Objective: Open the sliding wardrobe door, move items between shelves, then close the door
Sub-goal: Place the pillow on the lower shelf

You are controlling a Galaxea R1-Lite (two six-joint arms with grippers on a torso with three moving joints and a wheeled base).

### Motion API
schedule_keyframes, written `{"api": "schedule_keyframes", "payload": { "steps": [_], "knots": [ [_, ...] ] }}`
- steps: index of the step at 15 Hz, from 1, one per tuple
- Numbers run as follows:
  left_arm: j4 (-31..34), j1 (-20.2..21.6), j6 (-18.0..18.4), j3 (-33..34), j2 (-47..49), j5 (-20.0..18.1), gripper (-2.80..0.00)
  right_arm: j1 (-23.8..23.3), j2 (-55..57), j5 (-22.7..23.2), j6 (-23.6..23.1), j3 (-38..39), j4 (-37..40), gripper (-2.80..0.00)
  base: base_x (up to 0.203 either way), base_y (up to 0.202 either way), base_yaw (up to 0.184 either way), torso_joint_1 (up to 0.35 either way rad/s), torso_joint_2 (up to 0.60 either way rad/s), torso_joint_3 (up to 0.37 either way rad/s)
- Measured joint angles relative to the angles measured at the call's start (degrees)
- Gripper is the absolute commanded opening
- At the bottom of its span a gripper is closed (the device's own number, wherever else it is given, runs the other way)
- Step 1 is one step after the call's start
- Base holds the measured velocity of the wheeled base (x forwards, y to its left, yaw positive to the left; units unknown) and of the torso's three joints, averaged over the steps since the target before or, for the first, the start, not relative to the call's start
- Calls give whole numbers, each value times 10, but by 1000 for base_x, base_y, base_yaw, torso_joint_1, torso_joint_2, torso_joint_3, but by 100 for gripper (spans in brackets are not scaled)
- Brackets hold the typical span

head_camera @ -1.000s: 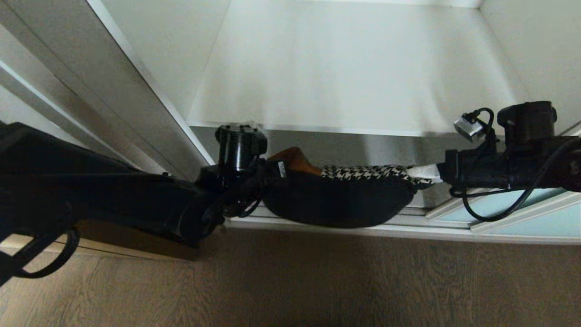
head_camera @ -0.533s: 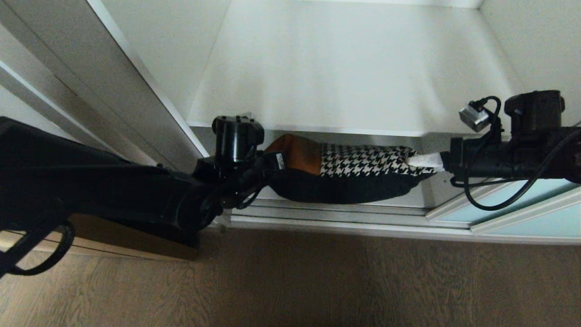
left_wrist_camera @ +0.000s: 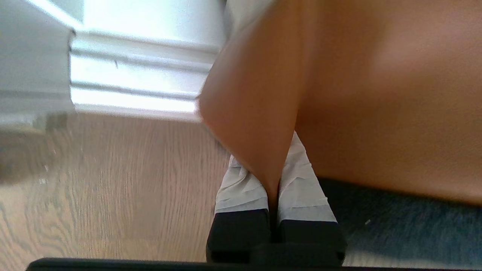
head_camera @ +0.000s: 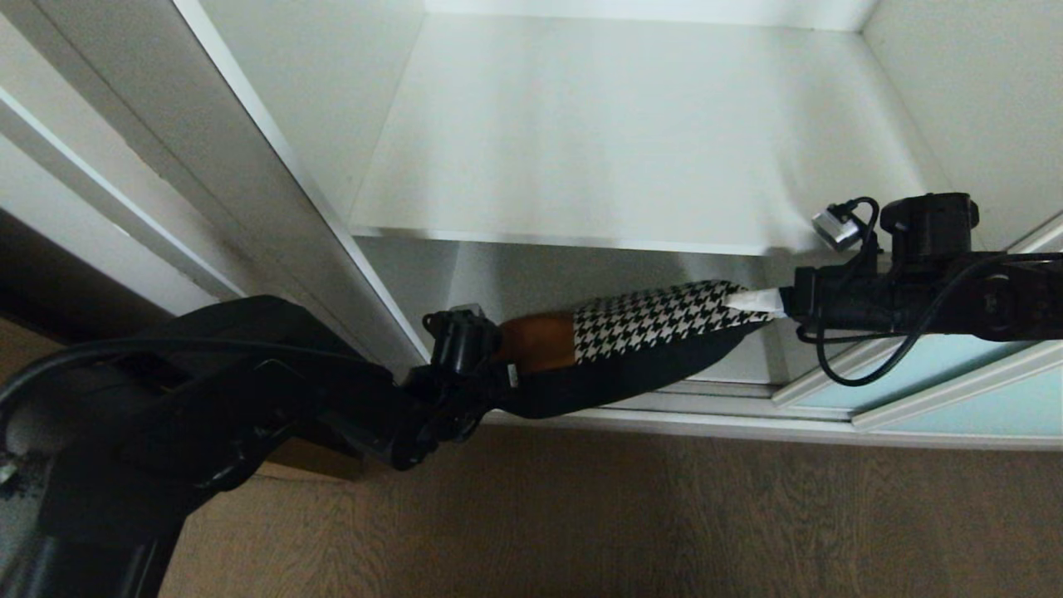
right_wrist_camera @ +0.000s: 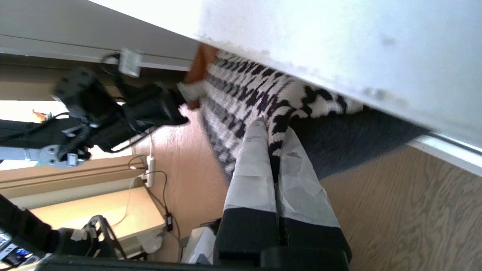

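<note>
Cushion (head_camera: pixel 631 349), one, clamped at opposite corners by two grippers: left gripper (left_wrist_camera: pixel 273 177), right gripper (right_wrist_camera: pixel 274 150).

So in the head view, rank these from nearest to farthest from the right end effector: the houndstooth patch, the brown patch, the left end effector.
From the right end effector, shut on the cushion's corner:
1. Houndstooth patch, right at its fingertips.
2. Brown patch, farther along toward the robot's left.
3. Left end effector, at the cushion's opposite corner, gripping the brown end.
</note>
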Motion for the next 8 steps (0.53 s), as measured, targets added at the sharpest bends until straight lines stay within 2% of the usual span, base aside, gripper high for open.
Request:
{"api": "schedule_keyframes", "payload": {
  "steps": [8],
  "knots": [
    [15, 6, -1, -28, 26, 2, -280, -13, 5, -3, -17, 51, -18, -280, 0, 0, 0, 0, 0, 0]
  ]
}}
